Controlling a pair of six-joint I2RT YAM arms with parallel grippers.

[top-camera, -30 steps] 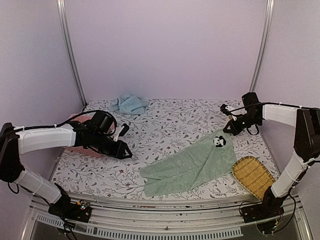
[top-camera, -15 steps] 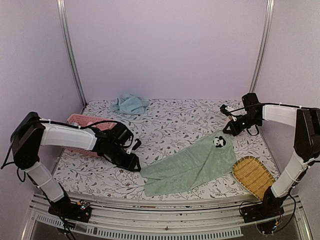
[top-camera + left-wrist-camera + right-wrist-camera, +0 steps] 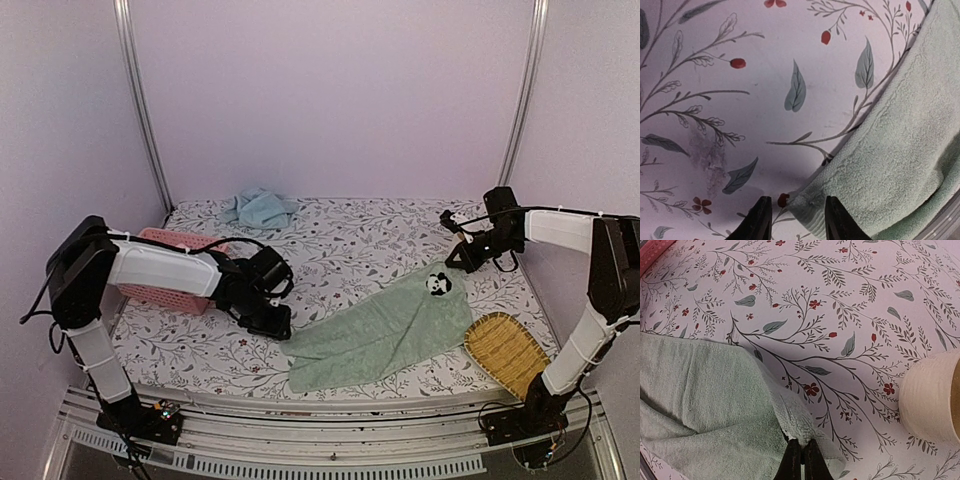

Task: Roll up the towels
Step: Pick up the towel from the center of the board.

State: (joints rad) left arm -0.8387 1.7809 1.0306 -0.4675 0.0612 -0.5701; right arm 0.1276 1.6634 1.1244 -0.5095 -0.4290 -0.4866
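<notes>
While the left gripper (image 3: 797, 220) hovers half open and empty, a corner of the green towel (image 3: 900, 140) between its tips, it should drop squarely before pinching; beyond, the right gripper (image 3: 800, 460) pinches the far corner, the blue towel (image 3: 260, 207) farther back.

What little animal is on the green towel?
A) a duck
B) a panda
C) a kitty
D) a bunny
B: the green towel has a small black-and-white panda face near its far right corner.
</notes>
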